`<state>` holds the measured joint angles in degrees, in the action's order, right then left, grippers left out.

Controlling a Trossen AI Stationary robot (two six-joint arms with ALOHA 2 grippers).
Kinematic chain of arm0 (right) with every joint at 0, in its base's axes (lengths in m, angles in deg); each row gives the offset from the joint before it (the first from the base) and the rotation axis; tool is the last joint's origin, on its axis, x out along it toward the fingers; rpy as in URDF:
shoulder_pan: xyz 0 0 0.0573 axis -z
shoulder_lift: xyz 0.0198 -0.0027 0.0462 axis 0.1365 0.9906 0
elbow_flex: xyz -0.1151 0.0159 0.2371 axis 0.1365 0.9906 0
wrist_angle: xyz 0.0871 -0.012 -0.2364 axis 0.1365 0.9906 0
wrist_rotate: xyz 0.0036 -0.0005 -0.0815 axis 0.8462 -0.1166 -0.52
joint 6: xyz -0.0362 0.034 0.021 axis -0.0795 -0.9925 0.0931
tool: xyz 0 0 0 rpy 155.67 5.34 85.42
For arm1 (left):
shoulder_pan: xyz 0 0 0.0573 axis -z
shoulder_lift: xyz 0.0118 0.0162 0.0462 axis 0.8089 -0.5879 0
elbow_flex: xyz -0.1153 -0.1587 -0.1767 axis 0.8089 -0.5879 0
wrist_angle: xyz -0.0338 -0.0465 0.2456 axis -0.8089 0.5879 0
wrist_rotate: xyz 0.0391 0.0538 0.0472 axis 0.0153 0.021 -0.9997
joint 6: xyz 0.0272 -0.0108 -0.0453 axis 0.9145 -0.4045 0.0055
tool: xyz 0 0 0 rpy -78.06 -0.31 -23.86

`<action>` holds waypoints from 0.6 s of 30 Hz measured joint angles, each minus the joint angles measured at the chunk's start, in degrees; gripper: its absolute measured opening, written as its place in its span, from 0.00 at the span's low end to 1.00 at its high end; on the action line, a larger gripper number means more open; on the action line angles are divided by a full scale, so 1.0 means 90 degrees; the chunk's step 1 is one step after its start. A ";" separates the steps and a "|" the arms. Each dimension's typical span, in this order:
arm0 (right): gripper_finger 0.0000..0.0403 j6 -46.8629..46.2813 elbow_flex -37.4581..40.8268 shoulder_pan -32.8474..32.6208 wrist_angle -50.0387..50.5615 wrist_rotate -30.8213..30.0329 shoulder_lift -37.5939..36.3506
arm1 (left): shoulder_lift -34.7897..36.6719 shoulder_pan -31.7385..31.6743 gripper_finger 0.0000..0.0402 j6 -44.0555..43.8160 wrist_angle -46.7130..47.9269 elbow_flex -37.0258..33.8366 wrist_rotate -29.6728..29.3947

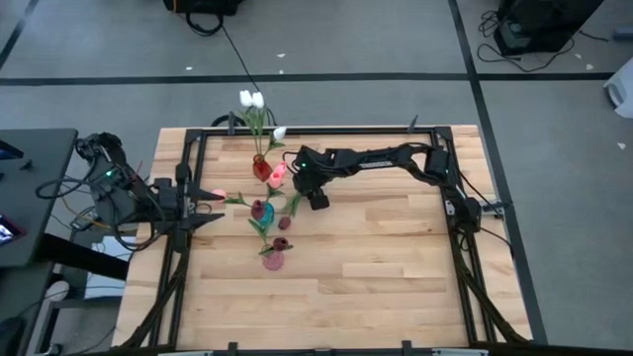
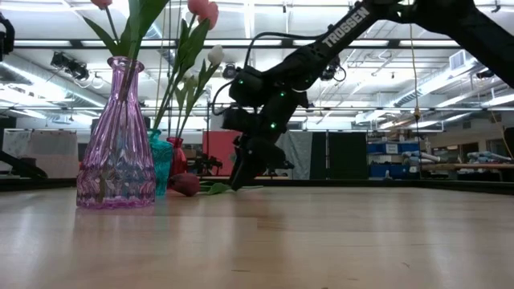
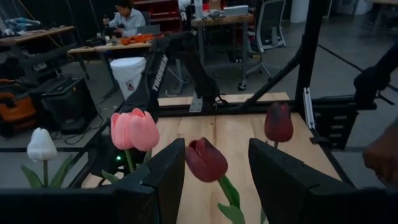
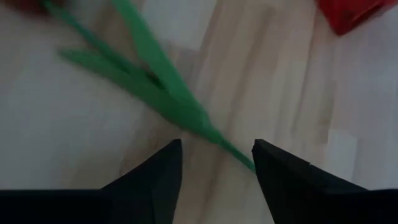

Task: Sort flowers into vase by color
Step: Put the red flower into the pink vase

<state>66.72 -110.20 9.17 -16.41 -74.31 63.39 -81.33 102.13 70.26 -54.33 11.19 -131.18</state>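
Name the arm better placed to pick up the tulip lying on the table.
Right. The right gripper is down at the tabletop, fingers open around the loose flower's green stem. The left gripper waits at the table's left edge.

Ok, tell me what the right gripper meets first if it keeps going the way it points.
Probably the green stem lying on the table: the right gripper points down at it, fingers open on either side. How far above it is unclear.

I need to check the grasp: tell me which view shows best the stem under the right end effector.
The right wrist view: the green stem and its leaves lie on the table between the right end effector's open fingers. The high view shows that end effector just right of the vases; the low view shows it lowered to the table.
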 joint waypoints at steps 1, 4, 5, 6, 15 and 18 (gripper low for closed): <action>0.51 0.0097 0.0000 0.0012 0.0088 -0.0033 0.0000 | 0.0000 0.0000 0.46 -0.0002 0.0016 0.0000 0.0013; 0.47 0.0415 0.0000 0.0042 0.0300 -0.0203 -0.0002 | -0.0002 0.0000 0.46 -0.0005 0.0106 0.0000 0.0012; 0.45 0.0515 0.0012 0.0042 0.0287 -0.0227 -0.0002 | 0.0000 0.0000 0.46 -0.0007 0.0104 0.0000 0.0025; 0.44 0.0576 0.0023 0.0040 0.0252 -0.0238 -0.0005 | 0.0000 0.0000 0.46 -0.0005 0.0093 0.0000 0.0039; 0.38 0.0913 0.0032 0.0003 -0.0226 -0.0249 0.0075 | 0.0000 0.0000 0.46 -0.0007 0.0072 0.0000 0.0091; 0.37 0.0915 0.0031 0.0077 -0.0080 -0.0076 0.0160 | 0.0000 0.0000 0.46 -0.0005 0.0071 0.0000 0.0168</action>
<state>74.96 -109.92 9.86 -17.13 -74.99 64.83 -81.33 102.13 70.22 -53.69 11.19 -129.67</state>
